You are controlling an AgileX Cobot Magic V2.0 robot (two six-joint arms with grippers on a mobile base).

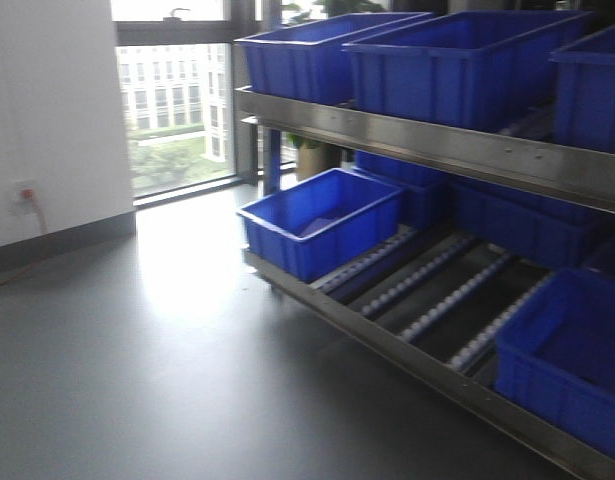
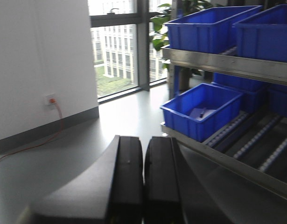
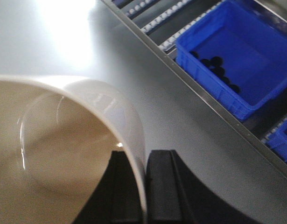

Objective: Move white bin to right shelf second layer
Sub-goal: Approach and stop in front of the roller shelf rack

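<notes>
Right wrist-mounted view: my right tool [image 3: 144,186] clamps the white bin [image 3: 64,140] by its rim.
Bin hangs over grey floor [image 3: 180,116], near the rack's roller rails [image 3: 180,33] at right; my left tool [image 2: 143,177] is clenched, empty.

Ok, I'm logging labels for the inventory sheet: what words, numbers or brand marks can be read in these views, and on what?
None can be read. The blue crates, the white bin, the steel rack's front lip and the wall socket show no legible word, number or logo.
A small dark item in one crate is too blurred to tell if it bears print.
</notes>
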